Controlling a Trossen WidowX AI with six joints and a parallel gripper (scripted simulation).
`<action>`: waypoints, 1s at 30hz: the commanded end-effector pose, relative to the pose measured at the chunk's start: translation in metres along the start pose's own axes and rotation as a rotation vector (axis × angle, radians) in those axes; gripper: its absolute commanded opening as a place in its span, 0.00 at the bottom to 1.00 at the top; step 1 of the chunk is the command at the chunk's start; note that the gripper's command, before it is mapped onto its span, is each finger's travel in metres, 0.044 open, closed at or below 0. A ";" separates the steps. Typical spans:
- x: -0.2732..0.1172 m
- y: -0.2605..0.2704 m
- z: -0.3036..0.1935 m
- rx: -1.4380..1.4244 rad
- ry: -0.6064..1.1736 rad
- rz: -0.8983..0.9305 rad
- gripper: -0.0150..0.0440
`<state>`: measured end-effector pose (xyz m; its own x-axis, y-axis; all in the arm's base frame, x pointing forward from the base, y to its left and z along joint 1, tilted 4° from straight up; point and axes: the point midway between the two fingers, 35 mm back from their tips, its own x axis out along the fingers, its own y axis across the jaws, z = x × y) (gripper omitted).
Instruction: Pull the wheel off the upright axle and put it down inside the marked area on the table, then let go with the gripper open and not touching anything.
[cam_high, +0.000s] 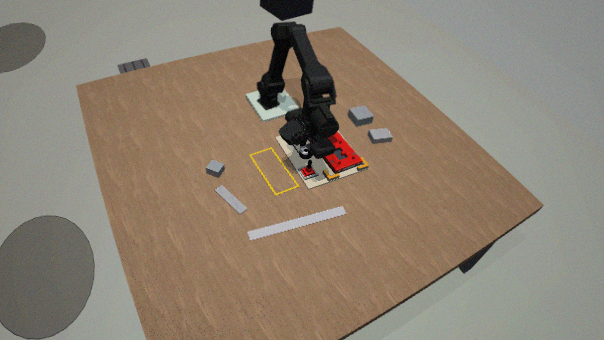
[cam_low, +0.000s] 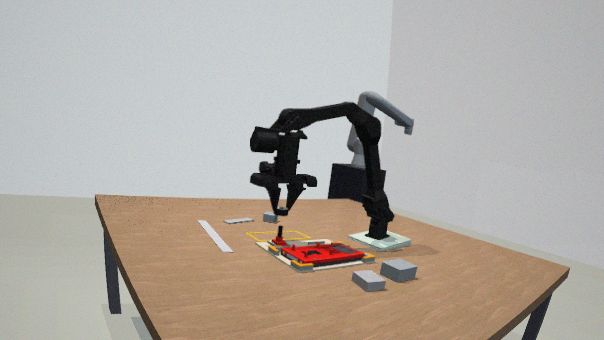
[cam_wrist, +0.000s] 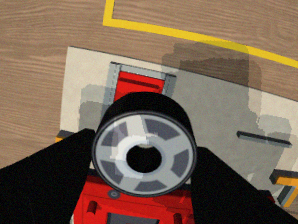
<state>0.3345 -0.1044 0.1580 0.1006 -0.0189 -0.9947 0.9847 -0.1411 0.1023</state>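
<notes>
Wrist view, we see one gripper (cam_wrist: 143, 183) clamped on one round grey spoked wheel (cam_wrist: 144, 153), one yellow rectangular outline (cam_wrist: 193, 32), wood-grain surface (cam_wrist: 47, 10).

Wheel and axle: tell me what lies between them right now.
Nothing but air. In the exterior view the wheel, clamped in the gripper, hangs well above the bare axle, with only the far table showing through the gap.

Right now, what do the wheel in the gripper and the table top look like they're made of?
Wheel: black matte tyre, likely rubber, around a grey spoked hub that could be metal or plastic. Gripper is clamped on it. Table: brown with streaky grain, looks like wood, dull finish.
</notes>
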 end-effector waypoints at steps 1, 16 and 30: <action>-0.003 -0.008 0.015 -0.003 -0.001 0.008 0.25; -0.007 -0.043 0.065 -0.001 -0.007 0.006 0.25; 0.007 -0.055 0.078 0.000 -0.009 0.006 0.25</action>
<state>0.2701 -0.1738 0.1535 0.1041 -0.0315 -0.9941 0.9833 -0.1468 0.1077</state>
